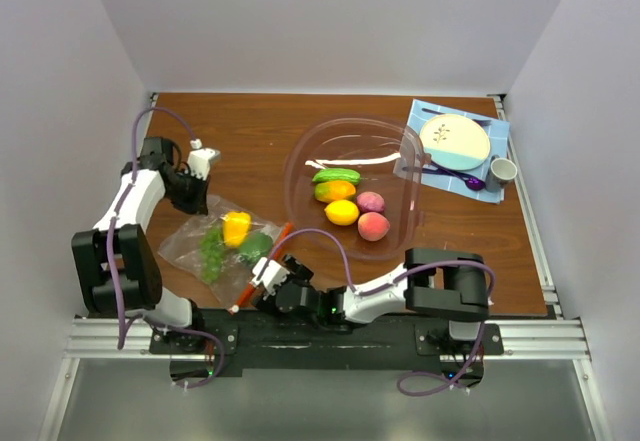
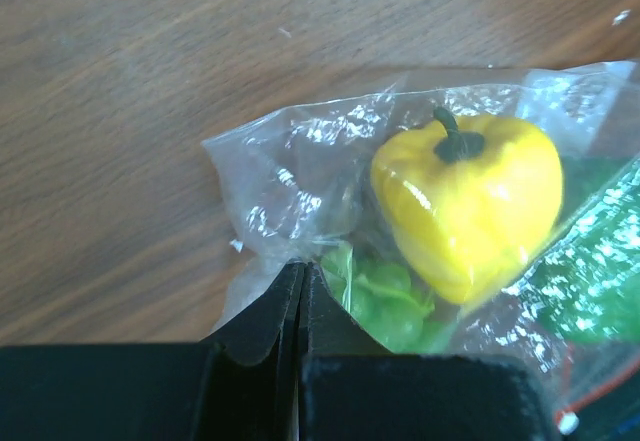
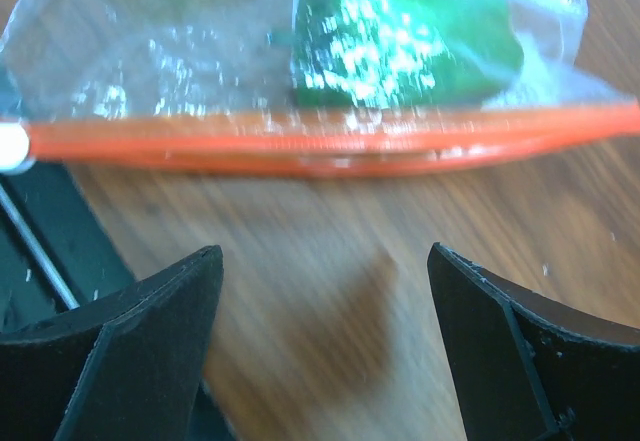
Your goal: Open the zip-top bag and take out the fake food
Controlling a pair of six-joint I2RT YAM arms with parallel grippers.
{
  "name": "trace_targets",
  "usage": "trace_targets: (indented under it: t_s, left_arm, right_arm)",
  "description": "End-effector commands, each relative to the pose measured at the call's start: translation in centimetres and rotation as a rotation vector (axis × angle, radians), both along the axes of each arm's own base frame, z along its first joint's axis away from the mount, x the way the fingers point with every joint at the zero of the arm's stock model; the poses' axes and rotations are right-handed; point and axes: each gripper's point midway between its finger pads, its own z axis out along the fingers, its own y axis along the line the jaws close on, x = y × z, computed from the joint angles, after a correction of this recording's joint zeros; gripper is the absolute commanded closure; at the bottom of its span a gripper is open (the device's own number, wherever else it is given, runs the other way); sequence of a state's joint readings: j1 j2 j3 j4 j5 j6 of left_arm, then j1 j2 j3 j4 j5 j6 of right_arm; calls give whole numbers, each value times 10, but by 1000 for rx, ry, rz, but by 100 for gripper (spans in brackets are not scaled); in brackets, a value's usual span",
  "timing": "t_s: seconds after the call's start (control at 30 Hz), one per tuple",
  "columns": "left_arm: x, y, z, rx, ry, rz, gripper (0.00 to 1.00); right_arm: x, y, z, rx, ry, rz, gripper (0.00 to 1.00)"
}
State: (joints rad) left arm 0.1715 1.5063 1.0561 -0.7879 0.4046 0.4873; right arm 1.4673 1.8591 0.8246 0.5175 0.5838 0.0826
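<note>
Zip-top bag (image 1: 182, 243) corner pinched by left hand (image 2: 300, 267); right hand (image 3: 325, 256) released beside zip strip (image 3: 330, 147); bowl (image 1: 380, 146) holding fake food (image 1: 342, 212) nearby.

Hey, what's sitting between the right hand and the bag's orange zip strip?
Nothing but bare wooden table: in the right wrist view, the open right hand faces the zip strip of the zip-top bag across it.

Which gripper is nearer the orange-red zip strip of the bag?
Right. The right gripper stands open just short of the zip strip, not touching it. The left gripper is shut on the zip-top bag at its opposite end, away from the strip.
</note>
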Motion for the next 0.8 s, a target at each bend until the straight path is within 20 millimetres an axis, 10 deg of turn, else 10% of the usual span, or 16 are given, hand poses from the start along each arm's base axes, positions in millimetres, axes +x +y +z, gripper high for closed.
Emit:
trace_targets:
  t_s: [0.0, 0.77]
  left_arm:
    - [13, -8, -19, 85, -35, 14, 100]
    - [-31, -54, -58, 94, 93, -136, 100]
  right_arm:
    - [15, 29, 36, 130, -33, -3, 12]
    - [52, 59, 47, 188, -42, -67, 1]
